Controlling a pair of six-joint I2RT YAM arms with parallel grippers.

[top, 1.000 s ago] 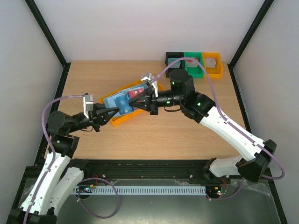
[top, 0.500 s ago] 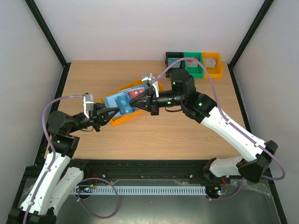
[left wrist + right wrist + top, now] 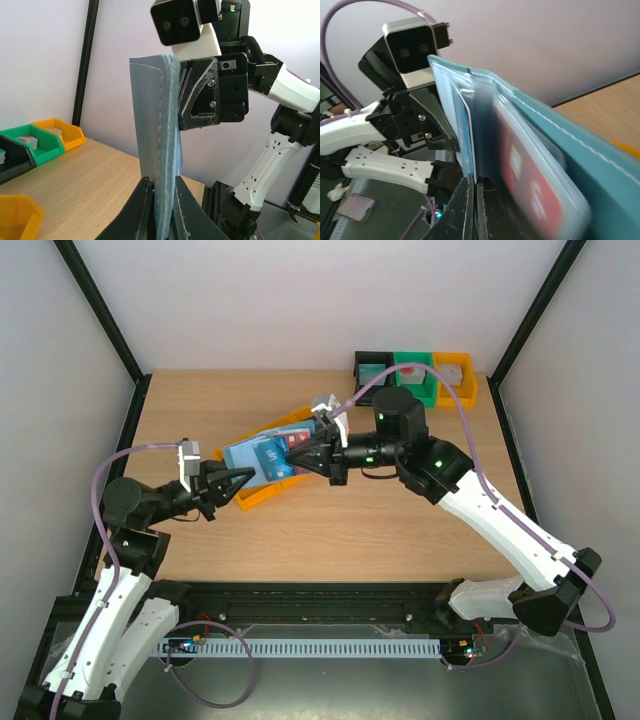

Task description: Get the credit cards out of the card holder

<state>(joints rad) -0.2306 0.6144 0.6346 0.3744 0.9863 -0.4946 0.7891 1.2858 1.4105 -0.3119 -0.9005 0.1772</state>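
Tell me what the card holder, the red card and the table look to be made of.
The holder looks like soft leather or imitation leather, matte light blue, with a stitched seam along its edge. The red card is probably glossy plastic: thin and flat, though blurred. The table is wood or wood-look laminate, showing pale grain lines and a satin sheen.
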